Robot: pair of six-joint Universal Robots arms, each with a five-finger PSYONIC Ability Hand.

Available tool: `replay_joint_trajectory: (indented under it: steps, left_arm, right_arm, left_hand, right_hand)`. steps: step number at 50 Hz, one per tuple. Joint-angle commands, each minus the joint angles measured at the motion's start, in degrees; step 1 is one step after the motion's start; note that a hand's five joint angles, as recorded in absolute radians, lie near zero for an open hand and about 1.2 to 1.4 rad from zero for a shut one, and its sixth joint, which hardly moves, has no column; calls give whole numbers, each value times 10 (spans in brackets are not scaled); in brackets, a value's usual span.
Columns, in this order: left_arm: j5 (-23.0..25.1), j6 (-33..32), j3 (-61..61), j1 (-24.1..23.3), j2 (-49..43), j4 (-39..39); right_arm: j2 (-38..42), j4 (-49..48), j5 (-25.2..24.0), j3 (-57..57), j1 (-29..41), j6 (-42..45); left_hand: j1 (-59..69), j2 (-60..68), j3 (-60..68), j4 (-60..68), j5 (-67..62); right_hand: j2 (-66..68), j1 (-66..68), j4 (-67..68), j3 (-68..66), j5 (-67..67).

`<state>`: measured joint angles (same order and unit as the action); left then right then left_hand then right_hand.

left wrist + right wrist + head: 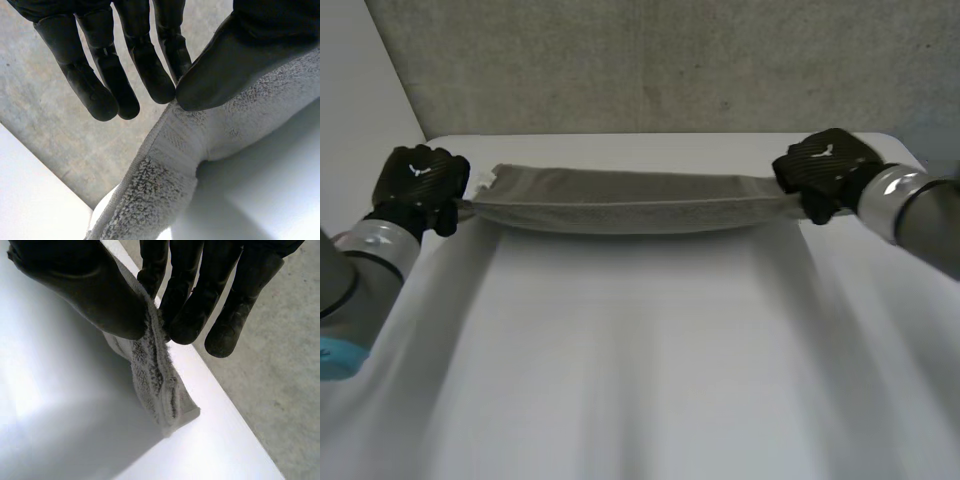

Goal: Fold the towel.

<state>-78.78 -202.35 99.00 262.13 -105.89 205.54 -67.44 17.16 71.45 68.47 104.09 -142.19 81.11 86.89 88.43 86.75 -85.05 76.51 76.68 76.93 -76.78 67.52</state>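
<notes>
The white worktop [640,360] lies bare in front, and the grey towel [620,200] is stretched across its far part as a long, narrow band, sagging a little in the middle. I cannot tell whether its underside rests on the surface or hangs just clear of it. The left hand [420,180] has the towel's left end and the right hand [825,170] its right end, well apart, with the cloth taut between them. Each hand is closed on the cloth in a pinch. In the left wrist view the thumb [225,70] presses the towel's hem [175,145] against the fingers [150,75]. In the right wrist view the thumb [100,300] and fingers [190,315] clamp an edge [155,375] that looks doubled, with two layers side by side. I judge this to be the carrying part of a fold. The next move calls for both hands to travel together, keeping the tension even, and to lay the held edge square before letting go.
</notes>
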Motion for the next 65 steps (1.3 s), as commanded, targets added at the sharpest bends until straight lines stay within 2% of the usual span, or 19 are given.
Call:
replay_joint_trajectory:
  steps: [1,5,9,13,17,21,25,27,30,35,44,51,52,53,54,55,56,60,65]
  left_arm:
    - [21,1,74,0,139,-86]
    - [54,2,104,9,185,-115]
    - [95,1,133,49,211,-127]
    - [112,1,134,65,205,-124]
    - [118,-2,104,58,136,-108]
    - [108,-2,14,28,22,-76]
    - [101,-2,-68,-4,-62,-74]
    - [76,-3,-163,-29,-145,-80]
    - [56,-4,-210,-39,-186,-87]
    - [1,-5,-385,-55,-319,-133]
    - [-9,-13,-542,-64,-433,-184]
    - [-28,-52,-595,-70,-475,-185]
    - [-28,-53,-595,-70,-475,-185]
    - [-29,-53,-595,-72,-476,-185]
    - [-30,-53,-592,-77,-474,-186]
    - [-30,-53,-592,-77,-474,-186]
    - [-32,-52,-588,-83,-471,-186]
    - [-39,-50,-574,-95,-460,-186]
    - [-57,-38,-499,-94,-383,-182]
  right_arm:
    - [-73,177,-12,7,-34,22]
    - [-79,236,-23,12,-56,70]
    - [-77,279,-40,22,-66,140]
    - [-65,271,-45,18,-66,154]
    - [-2,207,-37,-19,-57,153]
    - [50,166,-25,-70,-42,147]
    - [135,140,17,-155,-13,135]
    - [161,132,32,-183,-4,133]
    - [211,114,50,-233,7,132]
    - [278,71,74,-292,21,116]
    - [366,14,134,-371,25,110]
    - [399,10,144,-417,25,111]
    - [407,10,146,-425,25,111]
    - [412,10,148,-428,25,111]
    - [412,10,148,-428,25,111]
    - [414,10,149,-430,26,110]
    - [414,10,149,-430,26,110]
    - [399,16,148,-432,37,102]
    - [350,17,140,-415,41,63]
  left_hand:
    - [-11,-69,-84,-67,151]
    - [-11,-69,-84,-67,151]
    - [-11,-69,-84,-67,151]
    - [-11,-69,-84,-67,151]
    - [-11,-69,-84,-67,151]
    - [-11,-69,-84,-67,151]
    - [-11,-69,-84,-67,151]
    - [-11,-69,-84,-67,151]
    - [-11,-69,-84,-67,151]
    - [-11,-69,-84,-67,151]
    - [-11,-69,-84,-67,151]
    - [-11,-69,-84,-67,151]
    - [-11,-69,-84,-67,151]
    - [-146,-204,-219,-202,285]
    - [-527,-585,-600,-583,666]
    - [-531,-588,-604,-587,670]
    - [-711,-769,-784,-767,851]
    - [-711,-768,-784,-767,850]
    - [-709,-767,-782,-765,848]
  right_hand:
    - [35,33,31,-32,25]
    - [35,33,31,-32,25]
    - [35,33,31,-32,25]
    - [35,33,31,-32,25]
    - [35,33,31,-32,25]
    - [35,33,31,-32,25]
    - [35,33,31,-32,25]
    - [35,33,31,-32,25]
    - [35,33,31,-32,25]
    - [35,33,31,-32,25]
    - [35,33,31,-32,25]
    - [35,33,31,-32,25]
    - [-181,-183,-185,184,-191]
    - [-584,-586,-589,587,-595]
    - [-589,-590,-593,591,-599]
    - [-665,-667,-669,668,-675]
    - [-665,-667,-669,668,-675]
    - [-665,-667,-669,668,-675]
    - [-665,-667,-669,668,-675]
